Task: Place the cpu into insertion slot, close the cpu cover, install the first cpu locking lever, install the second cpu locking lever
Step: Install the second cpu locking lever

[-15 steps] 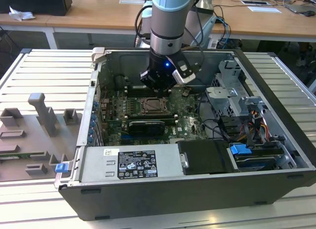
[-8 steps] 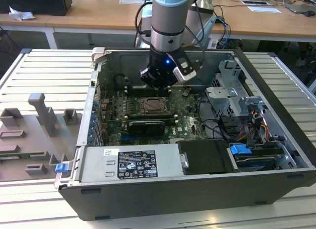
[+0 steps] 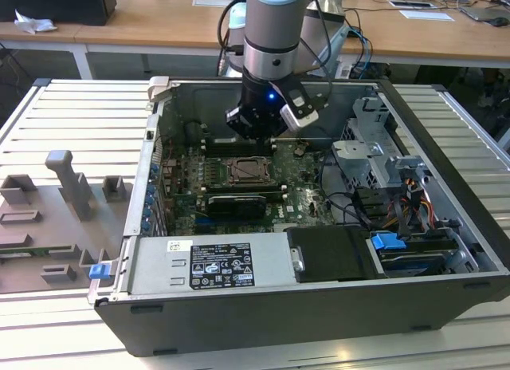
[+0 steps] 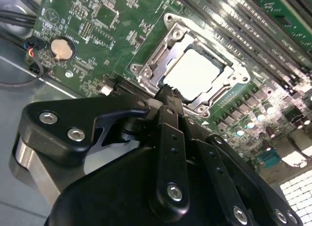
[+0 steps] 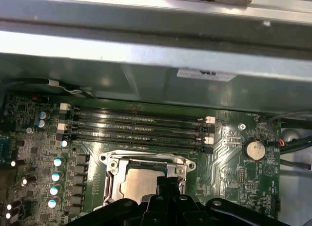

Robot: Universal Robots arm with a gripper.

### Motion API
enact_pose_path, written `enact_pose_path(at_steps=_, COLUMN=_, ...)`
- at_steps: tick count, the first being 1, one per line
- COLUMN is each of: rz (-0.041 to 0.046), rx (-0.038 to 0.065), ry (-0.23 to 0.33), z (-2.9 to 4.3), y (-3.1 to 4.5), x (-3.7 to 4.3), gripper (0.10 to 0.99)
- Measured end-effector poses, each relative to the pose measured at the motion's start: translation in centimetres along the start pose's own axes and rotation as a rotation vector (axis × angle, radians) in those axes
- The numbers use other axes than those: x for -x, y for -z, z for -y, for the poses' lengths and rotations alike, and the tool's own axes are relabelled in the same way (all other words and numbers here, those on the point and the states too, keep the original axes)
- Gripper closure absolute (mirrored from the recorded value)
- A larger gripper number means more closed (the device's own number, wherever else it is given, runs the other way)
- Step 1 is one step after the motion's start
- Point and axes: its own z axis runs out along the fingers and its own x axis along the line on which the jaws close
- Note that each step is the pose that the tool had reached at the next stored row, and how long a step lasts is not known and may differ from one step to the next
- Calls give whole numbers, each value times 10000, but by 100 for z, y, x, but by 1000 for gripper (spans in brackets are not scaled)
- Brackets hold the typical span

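1. Starting on the exterior view's left: grey moulded fixtures sit on the ribbed pale surface, blocky and matt, well apart from the work. Nothing there seems to threaten the job.

2. Moving in, the open computer case lies on its side, dark sheet-metal walls around the green motherboard, which is crowded with tiny components and small capacitors.

3. Centre stage: the pincer hangs just above the insertion slot, black jointed links studded with shiny screws. Its fingers look drawn together at the tip and seem to grip nothing, though I can't fully tell from these angles.

4. The cpu, flat, square, pale silver, lies in the socket, with the cpu cover framing it as a thin bright metal rim. Whether that frame is fully down, I cannot tell.

5. Risk, as I judge it: a tip coming down off-line could skid across that smooth metal face, scrape the chip, or nudge the frame askew.

6. Further along, the long narrow memory slots run close beside the socket; a sideways drift could catch their clips.

7. On the exterior view's right, loose cables and the drive cage crowd the bay, a likely snag if the arm swings wide.
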Motion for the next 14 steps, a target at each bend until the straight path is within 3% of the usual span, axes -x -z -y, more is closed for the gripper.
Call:
enact_pose_path(at_steps=6, rz=0, rx=0, ry=0, z=114, y=7, x=-10, gripper=980)
enact_pose_path(at_steps=14, rz=0, rx=-2, ry=0, z=143, y=27, x=-13, gripper=980)
